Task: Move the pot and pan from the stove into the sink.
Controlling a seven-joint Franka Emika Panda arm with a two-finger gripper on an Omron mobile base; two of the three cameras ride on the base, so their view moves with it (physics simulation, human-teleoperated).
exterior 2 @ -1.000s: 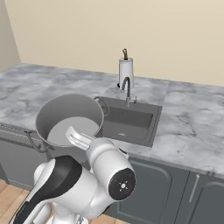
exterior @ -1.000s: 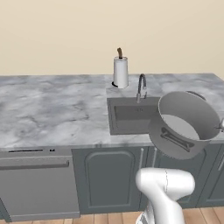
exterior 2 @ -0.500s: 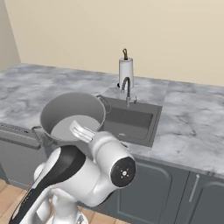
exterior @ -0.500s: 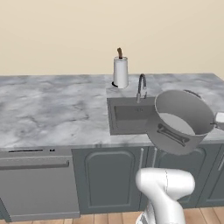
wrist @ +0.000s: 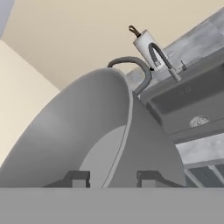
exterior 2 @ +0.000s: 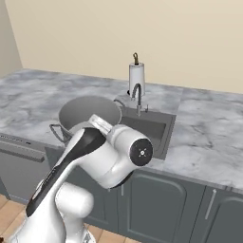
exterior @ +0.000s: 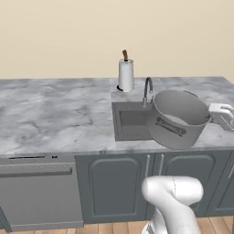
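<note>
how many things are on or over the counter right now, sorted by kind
pot: 1
paper towel roll: 1
faucet: 1
sink: 1
total: 4

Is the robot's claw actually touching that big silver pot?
Touching. In the hand view the gripper straddles the rim of the pot, one fingertip inside the wall and one outside, and the left base view shows the pot carried tilted above the sink.
</note>
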